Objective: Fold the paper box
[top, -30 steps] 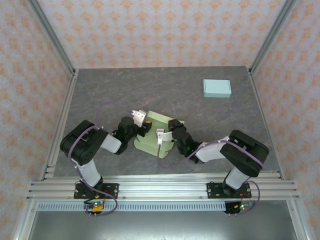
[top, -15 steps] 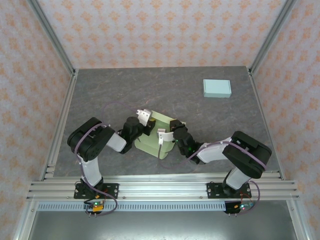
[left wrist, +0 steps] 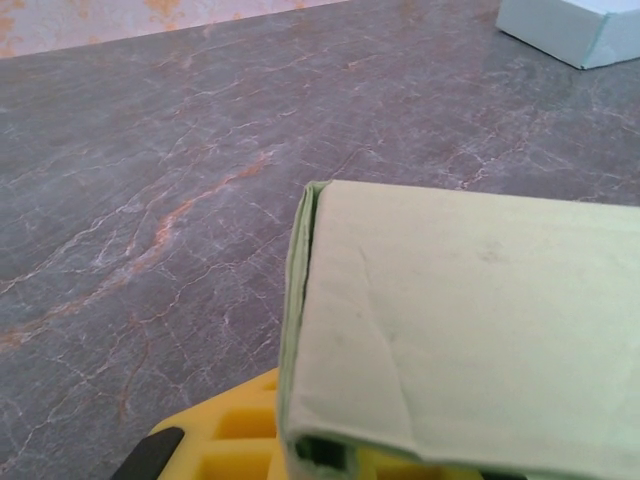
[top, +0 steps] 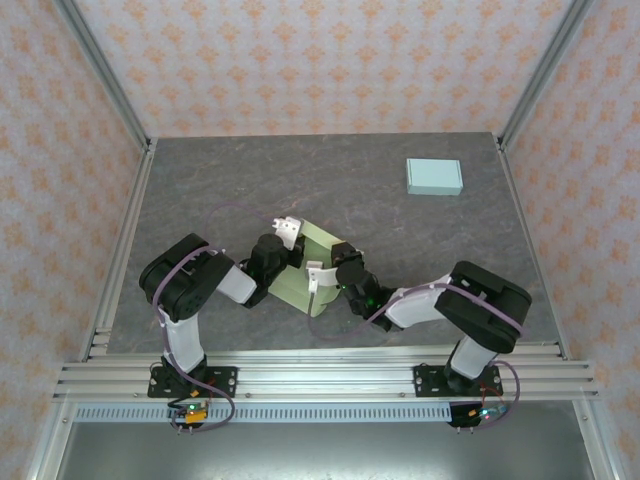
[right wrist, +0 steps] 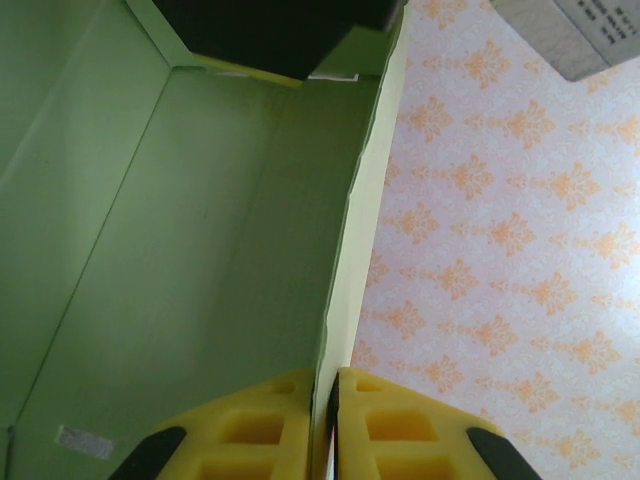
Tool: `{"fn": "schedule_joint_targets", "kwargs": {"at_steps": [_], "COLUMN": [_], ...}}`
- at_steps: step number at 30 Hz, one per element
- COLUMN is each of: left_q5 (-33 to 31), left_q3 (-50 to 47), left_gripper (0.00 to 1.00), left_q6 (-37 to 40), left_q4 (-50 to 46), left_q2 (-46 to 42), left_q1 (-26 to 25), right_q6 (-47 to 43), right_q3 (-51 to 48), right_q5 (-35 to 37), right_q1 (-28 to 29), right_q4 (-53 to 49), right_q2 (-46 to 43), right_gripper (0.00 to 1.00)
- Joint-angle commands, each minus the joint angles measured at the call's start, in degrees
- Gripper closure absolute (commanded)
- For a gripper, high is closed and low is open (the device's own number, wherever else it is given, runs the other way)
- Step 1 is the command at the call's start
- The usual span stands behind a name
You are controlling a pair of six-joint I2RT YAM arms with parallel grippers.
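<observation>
Writing: small dark print is carried by a grey part (right wrist: 570,30) that is cut off at the upper right corner of the right wrist view. It is too small and slanted to be read.
Sticker: a pale sticker (right wrist: 84,441) is stuck to the inner wall of the paper box (top: 298,293), at the lower left of the right wrist view. Its marks are blurred past reading.
Paper box: the green box is set on the grey marbled table (top: 400,230) at the centre of the top view, between the two arms, with its walls raised.
Left hand: the left hand (top: 293,260) is shut on the box's left side. At the bottom edge of the left wrist view one yellow pad (left wrist: 235,445) is seen beneath the folded green panel, and the other is mostly covered by it.
Right hand: the right hand (right wrist: 325,385) is closed on the thin edge of a box wall, which is pinched between two yellow pads (right wrist: 262,425) at the bottom of the right wrist view.
Blue box: a closed pale blue box (top: 434,176) is laid at the upper right of the table, well apart from the green one. It is cropped by the upper right corner of the left wrist view.
Hidden: much of the green box is covered by both hands in the top view. A black shape (right wrist: 270,30) at the top of the right wrist view is cut off and cannot be identified.
Wallpaper: orange motifs are printed on pink wallpaper (right wrist: 500,250) across the right half of the right wrist view.
</observation>
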Motion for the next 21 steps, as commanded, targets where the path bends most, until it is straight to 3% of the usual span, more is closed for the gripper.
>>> {"fn": "schedule_joint_targets", "kwargs": {"at_steps": [1,6,13,21], "left_q5": [0.9,5.8,10.13,6.88], "left_q3": [0.91,1.06,1.55,-7.55], "left_gripper": [0.87,0.76,0.69,0.6], "left_q6": [-2.42,-0.46,0.85,-1.68], "left_q4": [2.87,2.72,0.29,-1.57], "left_q2": [0.98,1.55,0.24,-12.97], "left_q1": [-2.1,-2.11,-1.8,-1.11], "right_q6": [1.15,-0.09,-1.88,-1.73], "right_q3": [0.72,-1.21,-0.69,-2.34], "right_q5": [-2.64,-3.79,-5.18,-6.32], "right_q1": [1.67,1.02,-1.64,-2.89], "right_q4": [-2.35,-3.28,-3.66,-6.33], "right_q2": [3.17,4.07,4.96,2.7], "right_gripper": [0.88,0.88,0.89,0.89]}}
